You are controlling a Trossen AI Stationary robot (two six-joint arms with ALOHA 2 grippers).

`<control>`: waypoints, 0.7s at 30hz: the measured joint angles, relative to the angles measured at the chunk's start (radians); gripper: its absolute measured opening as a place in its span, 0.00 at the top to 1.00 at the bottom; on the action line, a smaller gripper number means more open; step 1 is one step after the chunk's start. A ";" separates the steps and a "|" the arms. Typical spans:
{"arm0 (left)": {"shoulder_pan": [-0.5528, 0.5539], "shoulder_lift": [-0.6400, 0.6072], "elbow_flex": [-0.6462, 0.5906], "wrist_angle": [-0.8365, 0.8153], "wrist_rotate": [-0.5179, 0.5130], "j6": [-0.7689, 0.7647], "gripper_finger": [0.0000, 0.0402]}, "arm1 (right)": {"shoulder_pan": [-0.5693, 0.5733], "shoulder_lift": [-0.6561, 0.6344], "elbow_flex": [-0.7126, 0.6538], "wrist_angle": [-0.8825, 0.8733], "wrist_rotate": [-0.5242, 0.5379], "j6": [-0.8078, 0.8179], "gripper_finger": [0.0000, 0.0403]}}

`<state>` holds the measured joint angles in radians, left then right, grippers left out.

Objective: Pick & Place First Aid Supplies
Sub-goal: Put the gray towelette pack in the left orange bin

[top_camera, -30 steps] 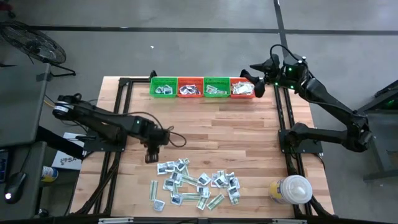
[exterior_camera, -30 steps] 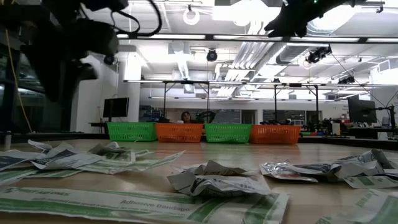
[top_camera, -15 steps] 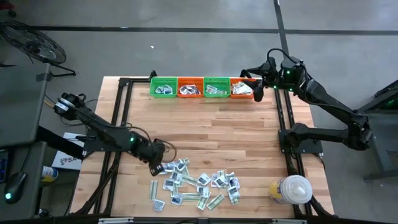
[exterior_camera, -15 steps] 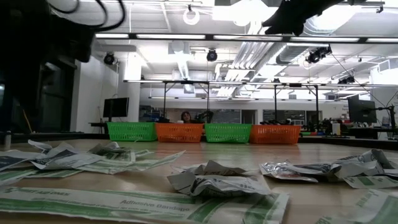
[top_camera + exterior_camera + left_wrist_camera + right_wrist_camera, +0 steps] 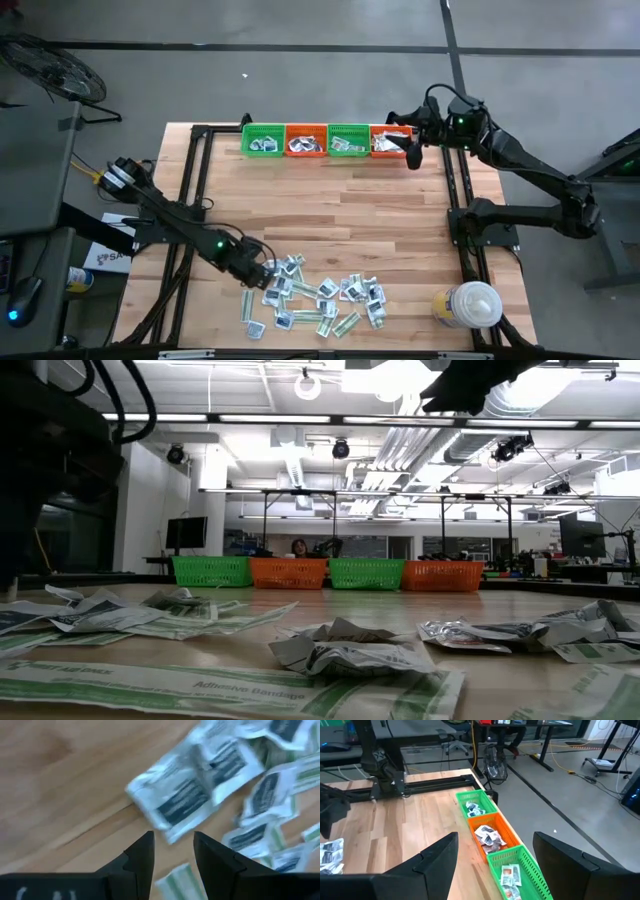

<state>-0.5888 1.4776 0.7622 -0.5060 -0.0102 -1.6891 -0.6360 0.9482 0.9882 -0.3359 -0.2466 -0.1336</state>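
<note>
The first aid supplies lie as a loose pile of small white and pale-green packets near the table's front edge. They fill the foreground of the low view. My left gripper points steeply down at the pile's left end, open. In the left wrist view my left gripper has its fingertips just over the corner of a white packet with a dark mark. I cannot tell whether they touch it. My right gripper hovers partly open above the right end of the basket row, and the right wrist view shows my right gripper with nothing between its fingers.
Along the far edge stand a green basket, an orange basket, a green basket and an orange basket, each holding packets. A big white round lidded container stands at the near right. Bare wood lies between the baskets and the pile.
My left gripper has swung from the table's left middle toward the near edge and the pile, has sunk lower, and has rolled about its own axis. Its fingers now stand over the pile's leftmost packets. The packets have not moved.
</note>
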 joint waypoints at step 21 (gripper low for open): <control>0.013 0.110 0.029 -0.032 -0.030 -0.029 0.66 | 0.035 0.000 -0.001 -0.016 0.000 0.025 0.38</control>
<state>-0.5762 1.5877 0.7914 -0.5381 -0.0400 -1.7185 -0.6010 0.9482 0.9871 -0.3523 -0.2462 -0.1089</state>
